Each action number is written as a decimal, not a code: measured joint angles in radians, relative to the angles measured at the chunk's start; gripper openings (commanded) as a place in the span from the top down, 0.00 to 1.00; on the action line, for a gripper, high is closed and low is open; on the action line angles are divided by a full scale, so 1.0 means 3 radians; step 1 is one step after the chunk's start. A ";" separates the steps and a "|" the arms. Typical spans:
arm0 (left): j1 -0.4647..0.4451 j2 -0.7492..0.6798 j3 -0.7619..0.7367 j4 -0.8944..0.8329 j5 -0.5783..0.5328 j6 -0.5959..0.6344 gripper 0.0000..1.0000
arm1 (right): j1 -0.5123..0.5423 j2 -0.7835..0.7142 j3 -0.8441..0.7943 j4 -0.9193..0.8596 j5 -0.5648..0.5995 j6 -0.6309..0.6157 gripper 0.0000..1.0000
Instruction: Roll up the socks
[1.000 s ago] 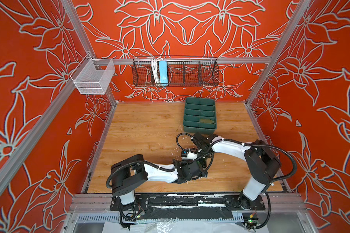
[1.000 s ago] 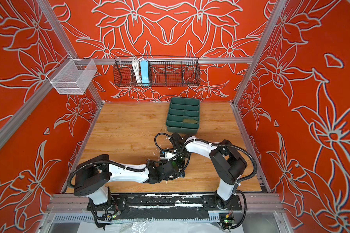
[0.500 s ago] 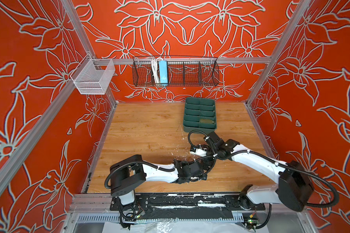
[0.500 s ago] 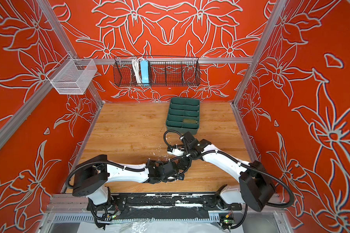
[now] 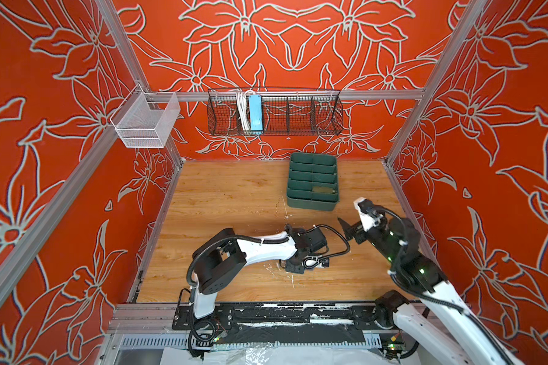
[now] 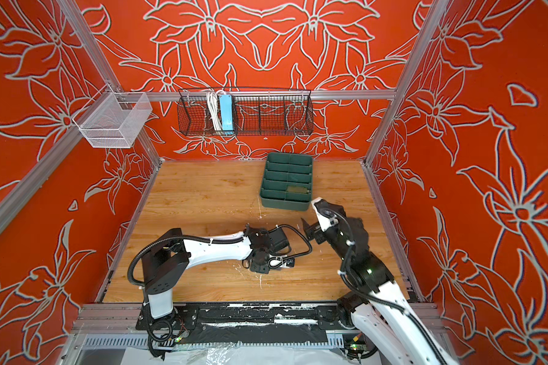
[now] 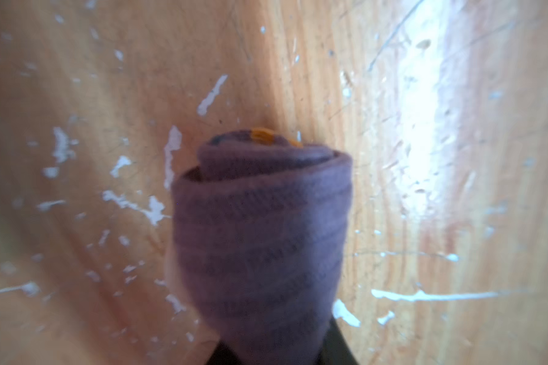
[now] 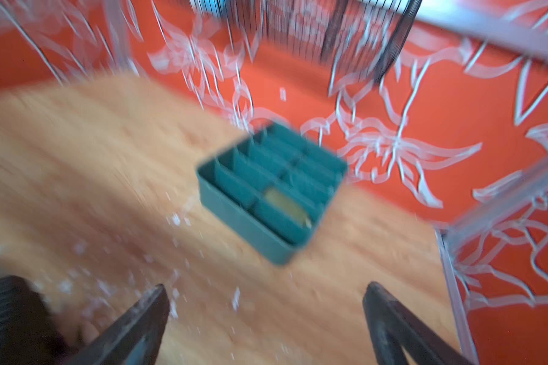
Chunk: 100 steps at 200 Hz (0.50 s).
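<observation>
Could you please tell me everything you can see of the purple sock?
The purple sock is ribbed knit, rolled into a tight bundle with a spiral showing at its end and a fleck of orange-yellow there. The left gripper clamps its near end, over the scratched wooden table. The top views hide it.

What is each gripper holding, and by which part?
The left gripper holds the rolled purple sock by the roll's end nearest its wrist; the right gripper is open and empty.
</observation>
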 measured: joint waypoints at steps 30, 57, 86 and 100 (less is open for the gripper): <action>0.0267 0.0304 0.0449 -0.0473 0.0572 -0.0037 0.98 | 0.0017 -0.0055 0.0112 -0.0292 -0.0587 -0.0079 0.07; 0.0439 0.0484 0.0673 -0.0716 0.0965 -0.0042 0.99 | 0.0113 0.0205 0.0393 -0.0926 -0.1275 -0.0436 0.06; 0.0627 0.0724 0.0941 -0.1021 0.1409 -0.0039 0.97 | 0.0473 0.0329 0.0493 -0.1475 -0.1466 -0.0930 0.07; 0.0698 0.0863 0.1099 -0.1199 0.1575 -0.0039 0.96 | 0.0754 0.0375 0.0495 -0.1612 -0.1298 -0.1161 0.08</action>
